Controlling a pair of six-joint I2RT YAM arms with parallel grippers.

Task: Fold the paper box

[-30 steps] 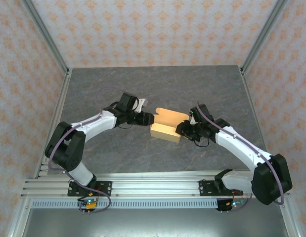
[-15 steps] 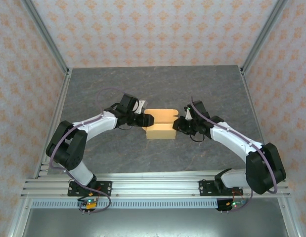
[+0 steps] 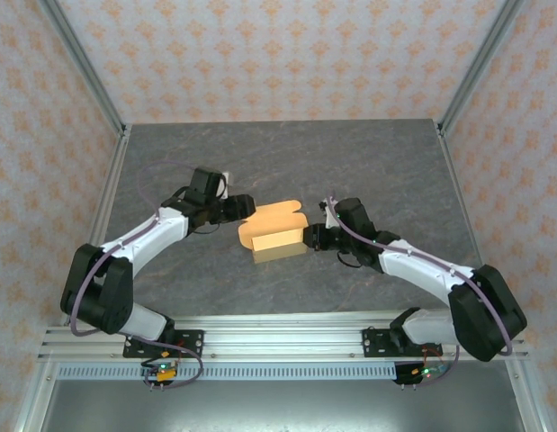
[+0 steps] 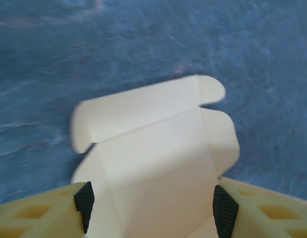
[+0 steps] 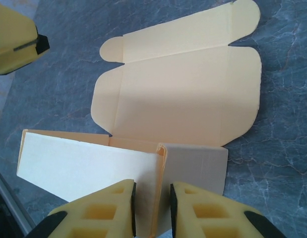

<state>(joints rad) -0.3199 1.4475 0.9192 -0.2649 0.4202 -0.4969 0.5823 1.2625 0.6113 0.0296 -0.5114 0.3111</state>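
Evidently the right gripper (image 5: 152, 212) is doing the holding. Its yellow fingers (image 5: 193, 213) stand only narrowly apart, with a short upright end wall (image 5: 161, 168) of the paper box (image 5: 183, 99) between the pads, and the wall looks pinched there. The left gripper (image 4: 153, 206) is spread wide, its black-tipped fingers flanking the lid (image 4: 158, 163) and closing on nothing.

From the top camera the box lies mid-table, between the two grippers, with the left one at its left end and the right one at its right end. The lid lies open and flat on the grey table (image 3: 377, 162), on the side away from the arm bases. Its tuck flap (image 4: 143, 106) (the strip with two rounded ears) is unfolded beyond it.

The step in hand seems to be raising the tray's walls, with one end up and the lid not yet closed. The next move probably calls for the left gripper to steady or raise the opposite end while the right keeps its wall upright. After that, the lid would need to swing over and the flap be tucked in without creasing the thin card.

Several things are uncertain:
- The near part of the box is cut off at the bottom of both wrist views.
- The left wrist view is blurred.
- It cannot be told whether the left fingers touch the card.
- The pale panel (image 5: 89, 171) beside the held wall could be the floor or a long wall.
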